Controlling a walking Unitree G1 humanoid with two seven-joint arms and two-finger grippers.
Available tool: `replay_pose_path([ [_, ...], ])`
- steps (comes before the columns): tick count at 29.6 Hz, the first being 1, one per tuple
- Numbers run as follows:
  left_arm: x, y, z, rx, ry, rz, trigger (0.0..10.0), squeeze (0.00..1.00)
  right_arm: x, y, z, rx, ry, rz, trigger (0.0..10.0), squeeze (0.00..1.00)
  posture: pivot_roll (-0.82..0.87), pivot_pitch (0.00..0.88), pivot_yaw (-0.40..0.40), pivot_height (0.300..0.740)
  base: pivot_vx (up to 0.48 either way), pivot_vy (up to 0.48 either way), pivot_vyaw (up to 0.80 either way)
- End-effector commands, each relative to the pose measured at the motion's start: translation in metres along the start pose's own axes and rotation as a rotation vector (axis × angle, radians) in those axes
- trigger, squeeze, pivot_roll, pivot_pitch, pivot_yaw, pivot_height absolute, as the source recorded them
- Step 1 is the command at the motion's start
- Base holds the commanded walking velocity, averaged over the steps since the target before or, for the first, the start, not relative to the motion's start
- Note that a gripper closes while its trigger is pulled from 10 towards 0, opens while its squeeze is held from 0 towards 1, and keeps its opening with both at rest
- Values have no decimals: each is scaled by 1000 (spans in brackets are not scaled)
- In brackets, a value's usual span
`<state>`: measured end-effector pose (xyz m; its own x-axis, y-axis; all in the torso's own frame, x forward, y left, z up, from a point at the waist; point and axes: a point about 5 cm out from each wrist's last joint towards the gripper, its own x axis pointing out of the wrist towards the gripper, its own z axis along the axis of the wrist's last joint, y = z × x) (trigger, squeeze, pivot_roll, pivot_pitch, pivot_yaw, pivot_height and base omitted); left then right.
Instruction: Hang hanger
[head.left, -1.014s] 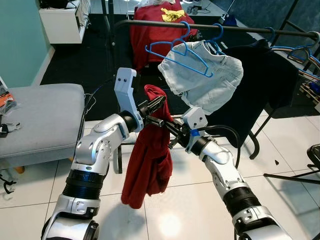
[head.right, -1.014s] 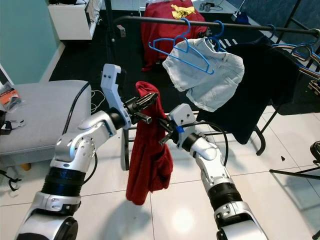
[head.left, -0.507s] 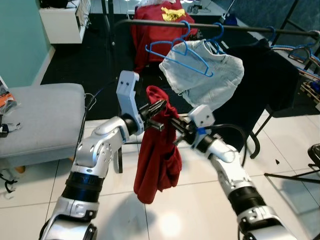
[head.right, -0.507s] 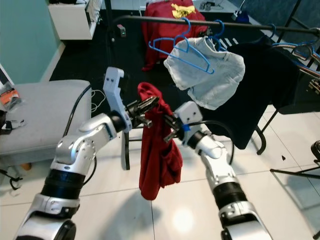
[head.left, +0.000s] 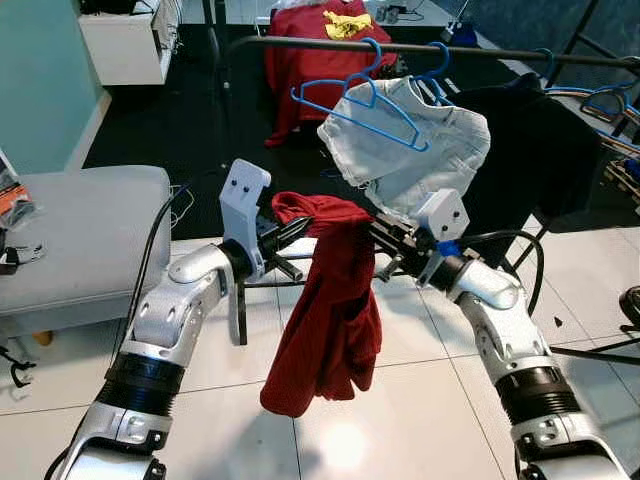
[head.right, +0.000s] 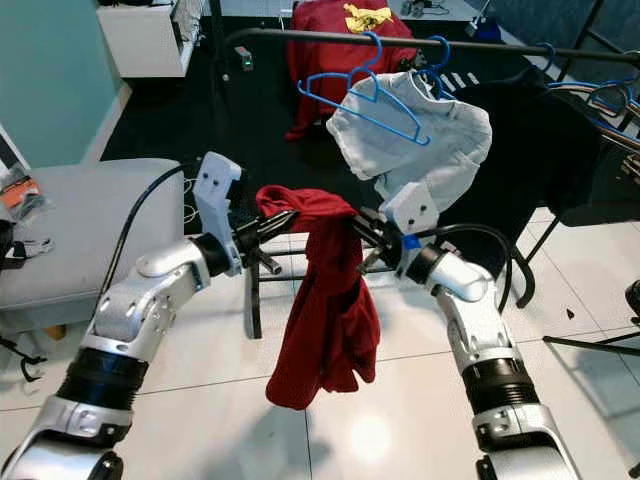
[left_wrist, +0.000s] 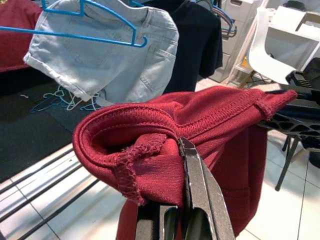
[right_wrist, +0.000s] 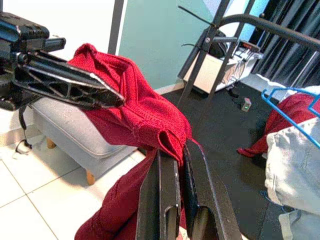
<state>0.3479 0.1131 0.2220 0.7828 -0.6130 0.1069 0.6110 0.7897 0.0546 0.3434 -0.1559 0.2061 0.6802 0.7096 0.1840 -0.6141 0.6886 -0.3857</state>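
A red garment (head.left: 335, 300) hangs between my two grippers, its top edge stretched level between them. My left gripper (head.left: 296, 232) is shut on one end of that edge, where the cloth (left_wrist: 150, 145) is bunched over one finger (left_wrist: 197, 190). My right gripper (head.left: 382, 236) is shut on the other end, the fabric (right_wrist: 140, 115) pinched between its fingers (right_wrist: 167, 195). Beyond and above runs a black clothes rail (head.left: 300, 43). A blue hanger (head.left: 345, 105) hooks over it, against pale denim shorts (head.left: 410, 150).
A black garment (head.left: 540, 140) and more blue hangers (head.left: 600, 100) hang further right on the rail. A red shirt (head.left: 300, 60) hangs behind it. A grey padded seat (head.left: 80, 240) stands at left, a white cabinet (head.left: 120, 40) at far left, and a black stand leg (head.left: 590, 352) on the tiles at right.
My grippers have moved apart: the right one went to the right, and the garment's top edge now stretches level between them instead of hanging bunched.
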Motion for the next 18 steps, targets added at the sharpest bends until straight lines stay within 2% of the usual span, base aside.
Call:
replay_pose_path([
  [1,-17,32,-17,5,95,200,10000,0,-15,-20,8,-1,-36,-123,0,0,-80,141,-46,740,0,0,0],
  [4,-16,33,-17,-2,90,217,10000,0,-14,-19,8,8,-38,-131,0,0,-80,141,-46,740,0,0,0],
  [5,-15,32,-17,-14,85,215,10000,1000,-14,-19,7,9,-37,-135,0,0,-80,139,-46,740,0,0,0],
  [10,-13,33,-16,-24,68,219,10000,1000,-13,-26,8,45,-44,-231,0,0,-77,130,-47,740,0,0,0],
  [18,-19,51,-13,0,66,305,10000,1000,-16,-33,9,72,-63,-307,0,0,-72,121,-42,740,0,0,0],
])
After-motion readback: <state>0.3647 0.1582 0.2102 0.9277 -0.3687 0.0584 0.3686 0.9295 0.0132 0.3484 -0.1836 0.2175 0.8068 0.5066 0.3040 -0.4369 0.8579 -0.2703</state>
